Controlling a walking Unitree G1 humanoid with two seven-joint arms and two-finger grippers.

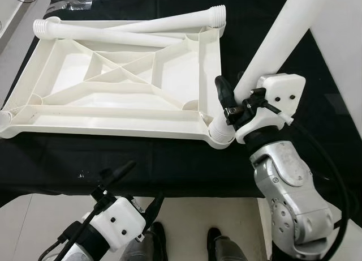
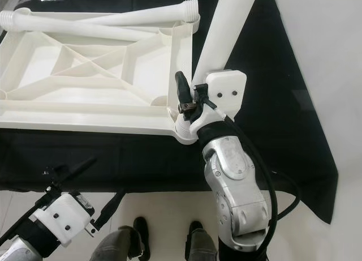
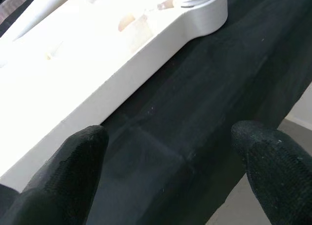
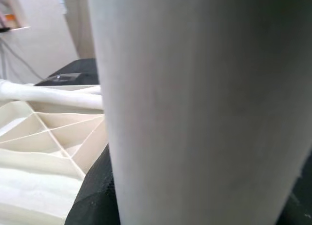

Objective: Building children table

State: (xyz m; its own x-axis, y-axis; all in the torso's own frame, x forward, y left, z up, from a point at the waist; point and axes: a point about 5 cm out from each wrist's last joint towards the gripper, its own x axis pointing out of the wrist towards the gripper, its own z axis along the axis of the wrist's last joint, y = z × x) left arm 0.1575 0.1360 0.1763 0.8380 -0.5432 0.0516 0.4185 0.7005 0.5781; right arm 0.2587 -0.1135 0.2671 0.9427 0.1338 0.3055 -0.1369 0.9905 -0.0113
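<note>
Right gripper (image 1: 231, 102): closed around the lower part of the standing table leg (image 1: 277, 43), just above the tabletop's near right corner socket (image 1: 219, 135); one black finger (image 1: 222, 91) shows on the leg's left side.
Standing table leg: white tube, upright in that corner socket, leaning slightly up and to the right; in the right wrist view it is a broad pale column (image 4: 204, 108) very close to the camera.
Left gripper (image 1: 138, 187): fingers spread wide and holding nothing, low by the near edge of the black-covered bench (image 1: 169, 165), its two black fingertips (image 3: 73, 156) over the dark cloth.
Tabletop (image 1: 113, 85): white plastic, lying upside down with its ribbed underside up, on the left and middle of the bench.
Loose legs (image 1: 136, 31): two white tubes with threaded ends, lying crossed along the tabletop's far edge.
Black cloth (image 2: 283, 119): covers the bench and hangs over its near edge.
Shoes (image 1: 218, 244): a person's dark shoes on the pale floor, just beyond the near edge.
</note>
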